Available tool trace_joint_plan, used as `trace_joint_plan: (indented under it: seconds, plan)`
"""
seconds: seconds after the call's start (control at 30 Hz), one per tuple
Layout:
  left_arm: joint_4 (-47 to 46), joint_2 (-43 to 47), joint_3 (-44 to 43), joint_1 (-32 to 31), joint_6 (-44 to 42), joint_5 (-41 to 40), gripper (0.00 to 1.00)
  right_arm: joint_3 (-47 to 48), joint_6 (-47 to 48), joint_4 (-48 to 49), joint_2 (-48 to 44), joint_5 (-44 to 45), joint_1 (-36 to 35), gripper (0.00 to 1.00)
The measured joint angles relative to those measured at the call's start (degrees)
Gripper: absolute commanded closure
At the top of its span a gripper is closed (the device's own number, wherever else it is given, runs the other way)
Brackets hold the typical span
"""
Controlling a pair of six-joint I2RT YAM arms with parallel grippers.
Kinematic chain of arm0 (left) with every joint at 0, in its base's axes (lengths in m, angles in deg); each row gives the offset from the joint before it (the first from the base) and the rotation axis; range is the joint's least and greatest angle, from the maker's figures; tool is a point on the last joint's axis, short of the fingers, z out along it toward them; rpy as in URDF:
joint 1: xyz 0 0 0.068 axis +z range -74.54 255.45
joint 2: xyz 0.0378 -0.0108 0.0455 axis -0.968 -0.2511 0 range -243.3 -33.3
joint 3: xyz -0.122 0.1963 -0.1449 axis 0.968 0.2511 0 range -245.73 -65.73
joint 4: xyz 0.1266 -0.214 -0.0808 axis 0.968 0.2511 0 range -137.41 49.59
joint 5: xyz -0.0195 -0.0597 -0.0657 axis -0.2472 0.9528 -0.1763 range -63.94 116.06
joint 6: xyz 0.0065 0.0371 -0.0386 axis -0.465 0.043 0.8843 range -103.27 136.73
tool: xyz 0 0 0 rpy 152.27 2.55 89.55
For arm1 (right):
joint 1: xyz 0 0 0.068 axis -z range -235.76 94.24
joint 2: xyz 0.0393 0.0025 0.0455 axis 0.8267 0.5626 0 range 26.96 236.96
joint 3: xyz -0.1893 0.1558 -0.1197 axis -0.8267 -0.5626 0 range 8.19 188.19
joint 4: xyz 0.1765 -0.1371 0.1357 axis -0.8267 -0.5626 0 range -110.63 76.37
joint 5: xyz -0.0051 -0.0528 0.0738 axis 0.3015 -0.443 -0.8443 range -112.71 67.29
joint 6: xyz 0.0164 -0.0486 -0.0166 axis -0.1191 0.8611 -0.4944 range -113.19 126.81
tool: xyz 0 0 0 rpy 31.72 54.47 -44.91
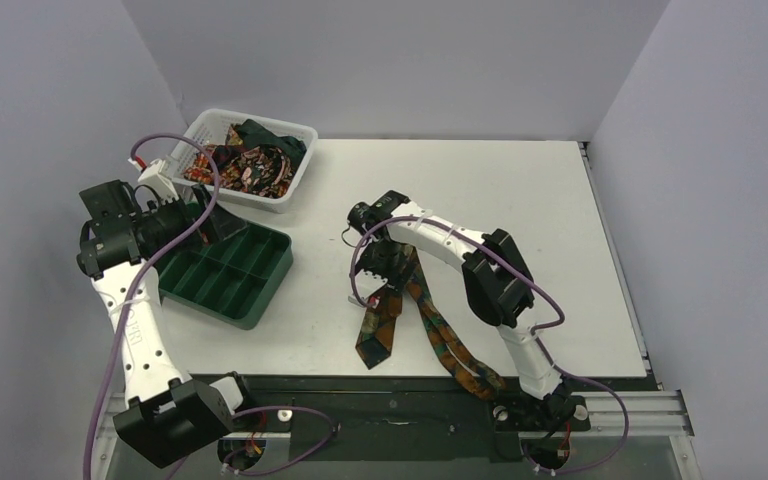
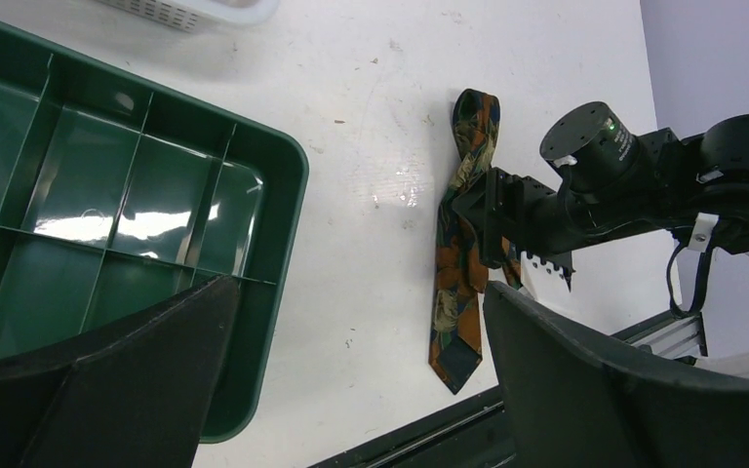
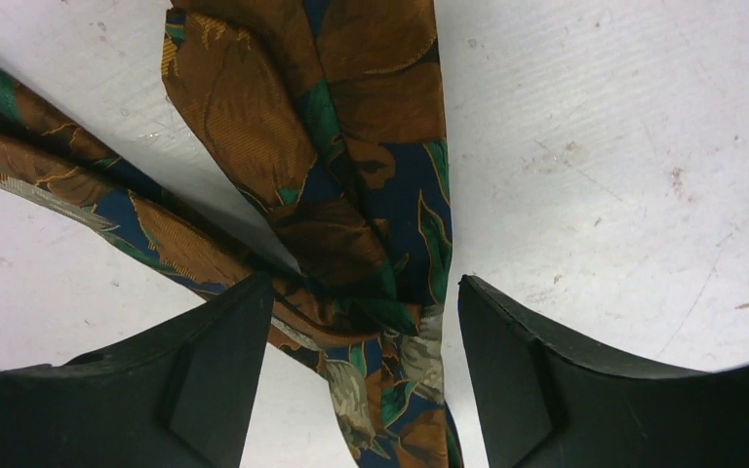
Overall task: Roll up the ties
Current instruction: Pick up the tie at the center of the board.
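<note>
The left gripper (image 2: 359, 292) is hovering far left, fingers spread. The right gripper (image 3: 366, 285) is pointing down, parted.

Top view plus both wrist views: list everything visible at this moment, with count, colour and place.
tie on table: one, orange, brown and teal pattern, folded into a V near the middle front.
ties in basket: a heap, count unclear, dark red-patterned and dark green, back left.
basket: one, white mesh, back left.
tray: one, dark green, visible compartments empty, in front of the basket.
table: one, white.
left gripper: black, open, above the tray.
right gripper: black, open, straddling the tie's fold.
</note>
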Motion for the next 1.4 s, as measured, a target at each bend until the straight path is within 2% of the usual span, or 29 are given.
trace_joint_plan:
  seconds: [0.43, 0.53, 0.57, 0.6, 0.73, 0.83, 0.87, 1.07, 1.17, 1.27, 1.4]
  plan:
    - [0.02, 0.66, 0.52, 0.11, 1.38, -2.67, 0.03, -2.69, 4.48, 1.38, 1.42, 1.42, -0.76, 0.35]
    - [0.17, 0.66, 0.52, 0.11, 1.62, -3.37, 0.03, -2.29, 5.16, 2.10, 3.26, 2.29, -0.87, 0.39]
    - [0.33, 0.66, 0.52, 0.11, 1.62, -3.61, 0.03, -2.01, 5.25, 2.43, 3.54, 2.49, -0.92, 0.41]
    - [0.55, 0.66, 0.50, 0.11, 1.60, -3.96, 0.03, -1.18, 5.33, 2.25, 4.07, 2.82, -1.07, 0.50]
    - [1.40, 0.66, 0.50, 0.11, 1.40, -5.16, 0.03, 0.02, 6.01, 3.15, 4.98, 4.74, -2.05, 0.71]
    - [2.08, 0.66, 0.28, 0.11, 1.14, -5.99, 0.03, -0.15, 6.95, 3.78, 5.05, 7.32, -3.04, 0.98]
    - [2.25, 0.66, 0.11, 0.11, 1.07, -6.16, 0.03, -0.37, 7.02, 3.72, 5.05, 8.31, -3.19, 1.00]
    - [2.43, 0.66, -0.61, 0.11, 0.52, -6.64, 0.03, -0.76, 4.52, 3.45, 4.94, 10.08, -3.91, 1.00]
    - [2.29, 0.66, -0.61, 0.11, 0.55, -6.62, 0.03, -0.22, 0.09, 2.64, 4.74, 6.99, -3.32, 1.00]
    - [1.40, 0.66, -0.61, 0.11, 0.59, -6.58, 0.03, 1.90, -6.80, 2.21, 4.63, 1.18, -2.12, 1.00]
    - [-1.84, 0.70, -0.57, 0.11, 1.33, -6.69, 0.03, 5.81, -21.92, 6.93, 1.33, -7.06, 0.85, 1.00]
